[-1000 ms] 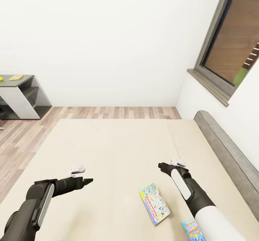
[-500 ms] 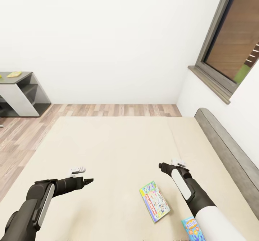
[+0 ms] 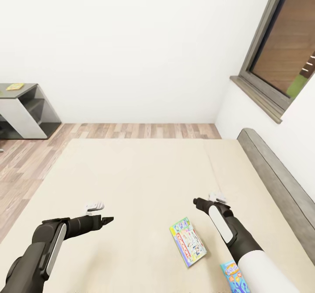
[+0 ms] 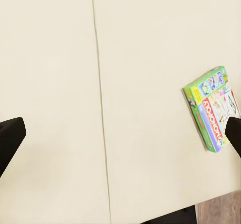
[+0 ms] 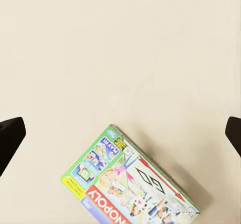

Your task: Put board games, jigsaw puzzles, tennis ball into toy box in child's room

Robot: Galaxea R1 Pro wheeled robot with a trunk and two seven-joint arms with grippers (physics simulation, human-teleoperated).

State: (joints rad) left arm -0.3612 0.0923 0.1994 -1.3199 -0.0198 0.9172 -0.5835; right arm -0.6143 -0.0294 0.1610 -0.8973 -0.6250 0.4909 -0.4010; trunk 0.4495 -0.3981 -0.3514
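Note:
Two board games lie on the beige bed (image 3: 131, 174). The green-edged one (image 3: 188, 241) rests flat between my arms and also appears in the left wrist view (image 4: 211, 108) and the right wrist view (image 5: 133, 186). The small blue one (image 3: 231, 277) is partly hidden by my right forearm. My left gripper (image 3: 107, 219) hovers open over the mattress, left of the green game. My right gripper (image 3: 195, 202) is open just beyond that game, holding nothing. Both stand wide open in the wrist views (image 4: 120, 136) (image 5: 120, 136). The toy box and tennis ball are out of view.
The table's dark cabinet end (image 3: 26, 109) stands far left against the wall, with a small flat colourful toy (image 3: 15, 86) on top, too far to identify. A grey headboard (image 3: 275, 188) runs along the right under a window (image 3: 284, 47). Wood floor (image 3: 26, 161) lies left of the bed.
The whole view has shifted slightly, so the camera moved: the table slid further left and the ball on it left the picture. Both arms and the games keep their places.

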